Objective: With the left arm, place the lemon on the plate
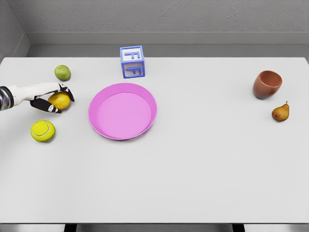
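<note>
At nine o'clock on the white table (193,183), the left hand (48,96) reaches in from the frame's edge, fingers curled round the lemon (60,100). Thumb side below, dark fingertips (67,92) over the top: a side-on wrap that suits a round fruit likely to roll. Whether the lemon rests on the surface or is just clear of it I cannot tell from this angle.

Close by, at about twelve o'clock from the hand, a green lime (62,72); at about six o'clock from it, a yellow tennis ball (43,131). Both sit apart from the grasp, but near enough that a loose swing could nudge them.

Toward centre, the pink plate (99,126) lies at three o'clock from the lemon, empty, low rim. Path between lemon and plate looks open; the rim is the one thing to lift over. Blue letter block (132,61) stands just beyond the plate at twelve o'clock, not touching it, off the line of travel.

Far right, well apart: a brown cup (267,84), upright, and a pear (280,112) at its five o'clock. Neither bears on the job. Right hand not visible.
</note>
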`<move>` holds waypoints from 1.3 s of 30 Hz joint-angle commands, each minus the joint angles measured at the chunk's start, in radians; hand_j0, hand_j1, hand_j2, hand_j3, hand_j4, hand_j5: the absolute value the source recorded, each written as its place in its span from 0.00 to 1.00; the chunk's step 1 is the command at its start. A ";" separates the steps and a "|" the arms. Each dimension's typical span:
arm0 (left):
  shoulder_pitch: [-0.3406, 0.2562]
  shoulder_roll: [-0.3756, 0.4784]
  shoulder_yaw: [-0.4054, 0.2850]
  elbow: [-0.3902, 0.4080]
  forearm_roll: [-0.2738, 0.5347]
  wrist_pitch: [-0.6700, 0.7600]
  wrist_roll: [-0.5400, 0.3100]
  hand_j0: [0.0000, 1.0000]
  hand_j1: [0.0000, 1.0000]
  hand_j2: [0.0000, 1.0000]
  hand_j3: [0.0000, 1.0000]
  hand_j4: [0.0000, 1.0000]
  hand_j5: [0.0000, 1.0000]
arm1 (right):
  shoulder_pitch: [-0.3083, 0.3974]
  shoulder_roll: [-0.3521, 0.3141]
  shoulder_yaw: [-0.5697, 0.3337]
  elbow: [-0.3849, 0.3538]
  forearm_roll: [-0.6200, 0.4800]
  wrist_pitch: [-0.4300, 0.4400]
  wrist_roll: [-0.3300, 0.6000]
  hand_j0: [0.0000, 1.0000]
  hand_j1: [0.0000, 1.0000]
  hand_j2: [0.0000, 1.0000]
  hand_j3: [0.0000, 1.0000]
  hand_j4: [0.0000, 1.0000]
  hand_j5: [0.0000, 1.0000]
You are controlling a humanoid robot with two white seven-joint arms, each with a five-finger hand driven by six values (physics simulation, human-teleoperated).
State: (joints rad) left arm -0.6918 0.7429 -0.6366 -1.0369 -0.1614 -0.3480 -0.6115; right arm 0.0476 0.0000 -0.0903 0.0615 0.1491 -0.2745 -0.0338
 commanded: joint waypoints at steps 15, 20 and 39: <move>0.000 0.010 0.020 -0.057 0.011 0.000 0.001 0.43 0.43 0.43 0.43 0.43 0.43 | 0.000 0.000 0.000 0.000 0.000 0.000 0.000 1.00 1.00 1.00 1.00 1.00 1.00; 0.000 0.010 0.021 -0.089 0.011 0.000 0.001 0.42 0.42 0.42 0.42 0.42 0.42 | 0.000 0.000 0.000 0.000 0.000 0.000 0.000 1.00 1.00 1.00 1.00 1.00 1.00; 0.000 0.010 0.051 -0.178 0.011 -0.006 0.001 0.41 0.41 0.41 0.41 0.41 0.41 | 0.000 0.000 0.000 0.000 0.000 0.000 0.000 1.00 1.00 1.00 1.00 1.00 1.00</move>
State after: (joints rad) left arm -0.6903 0.7523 -0.5885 -1.2097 -0.1532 -0.3529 -0.6123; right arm 0.0476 0.0000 -0.0903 0.0615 0.1491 -0.2745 -0.0339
